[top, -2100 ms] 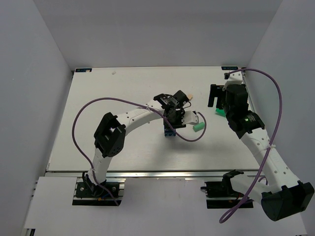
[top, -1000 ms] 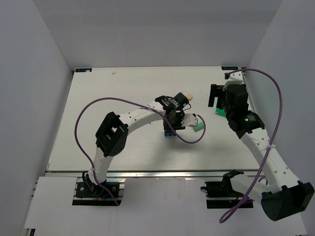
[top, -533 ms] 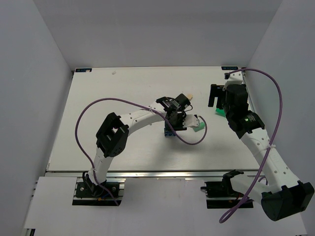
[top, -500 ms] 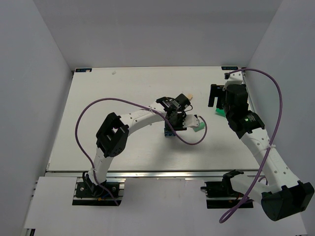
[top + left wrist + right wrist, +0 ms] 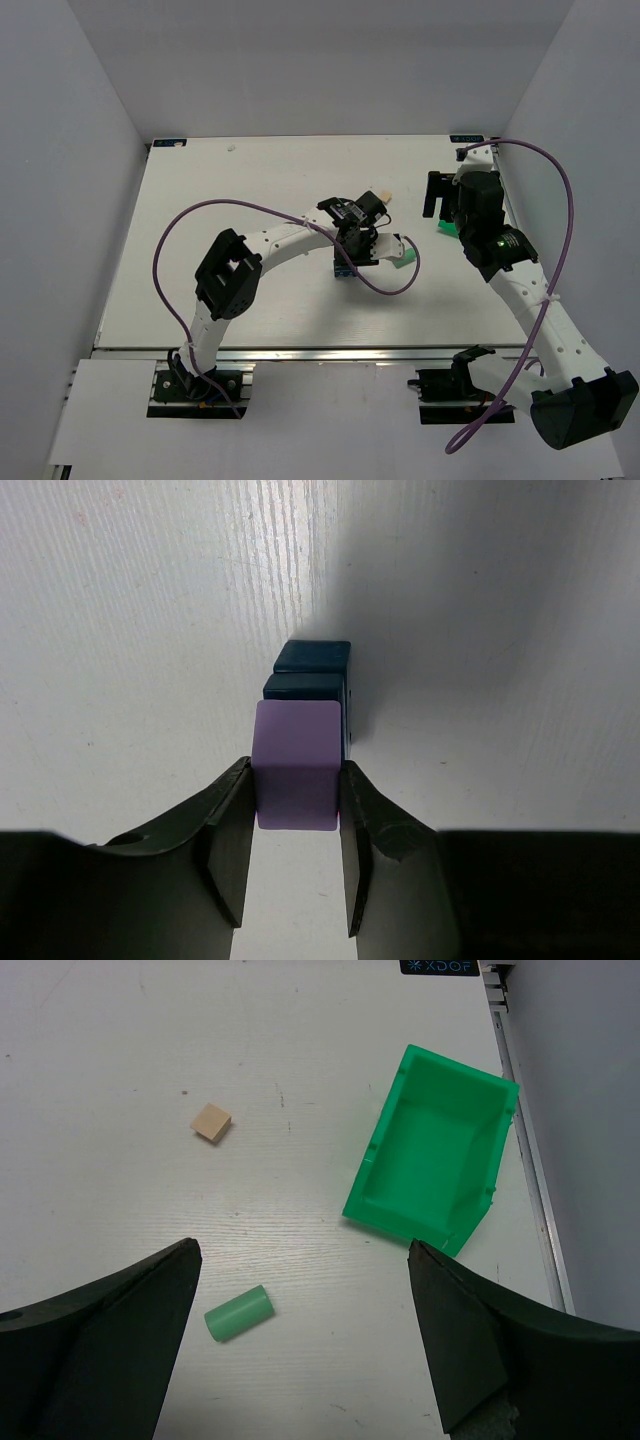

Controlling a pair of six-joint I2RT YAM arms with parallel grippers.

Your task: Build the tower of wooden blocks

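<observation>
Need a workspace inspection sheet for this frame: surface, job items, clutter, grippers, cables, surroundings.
surface: white table, a few faint specks.
job's things: purple block held right by two dark blue blocks; contact cannot be told. Beige block and mint cylinder lie loose, apart.
clutter: green bin, empty, near the table's right edge.
grippers: left gripper shut on the purple block; right gripper open, holding nothing.
cables: a purple cable on each arm; the left one sags near the blocks.
surroundings: plain grey walls; nothing else seen.
</observation>
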